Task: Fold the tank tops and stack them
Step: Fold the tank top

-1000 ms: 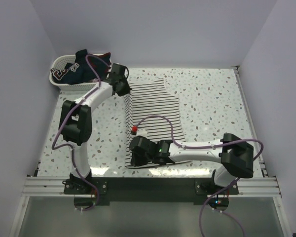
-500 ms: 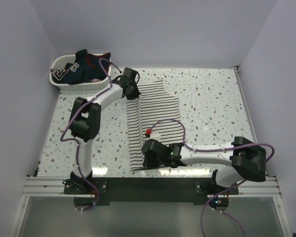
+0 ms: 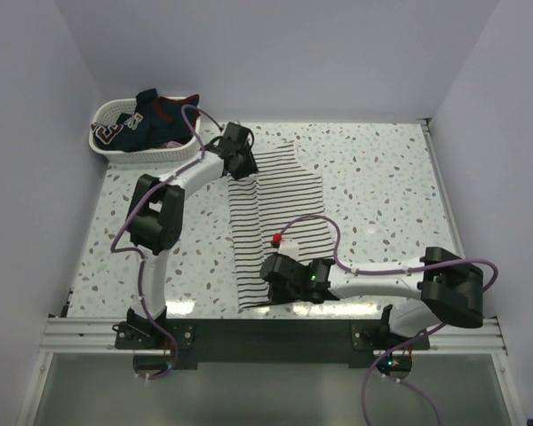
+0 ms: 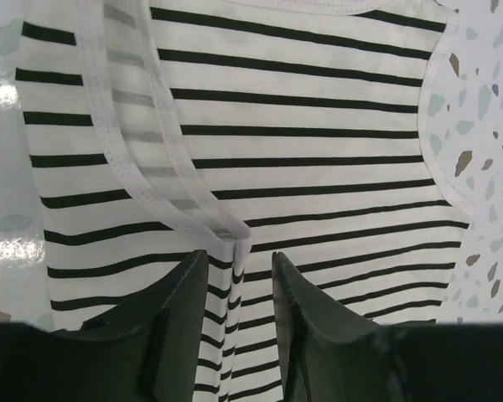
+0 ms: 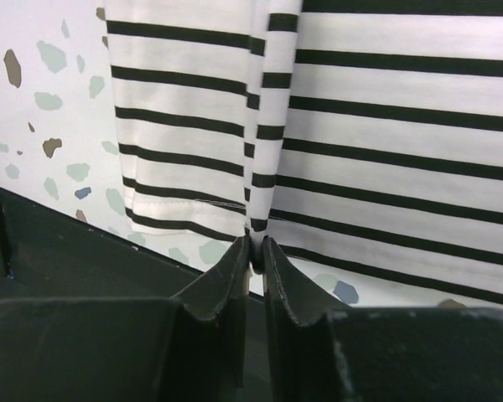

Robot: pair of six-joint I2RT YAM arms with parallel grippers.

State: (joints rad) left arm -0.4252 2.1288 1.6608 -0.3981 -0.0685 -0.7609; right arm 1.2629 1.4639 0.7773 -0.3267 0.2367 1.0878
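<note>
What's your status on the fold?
Left hand open at the strap. Right hand shut on striped tank top hem. Nothing in the way.

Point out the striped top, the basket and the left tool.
striped top (image 3: 293,191): top view, on the cloth's right half.
basket (image 3: 138,158): top view, on its white near wall.
left tool (image 4: 237,270): left wrist view, midway between its fingertips.

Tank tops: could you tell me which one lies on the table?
The white striped tank top; the navy one sits bundled in the basket.
</note>
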